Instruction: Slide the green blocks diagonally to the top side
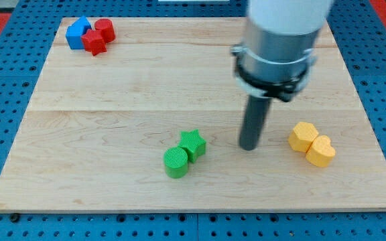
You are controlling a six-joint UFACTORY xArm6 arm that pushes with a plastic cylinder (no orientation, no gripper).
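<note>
A green star block (193,143) and a green round block (176,163) lie touching each other, below the middle of the wooden board (112,100). The round one is at the star's lower left. My tip (249,146) rests on the board to the right of the green star, a clear gap away from it. The arm's grey and white body rises above the tip toward the view's top right.
A yellow hexagon block (303,136) and a yellow heart block (321,151) sit together right of my tip. At the top left corner a blue block (78,32) touches a red round block (104,29) and a red star block (94,43).
</note>
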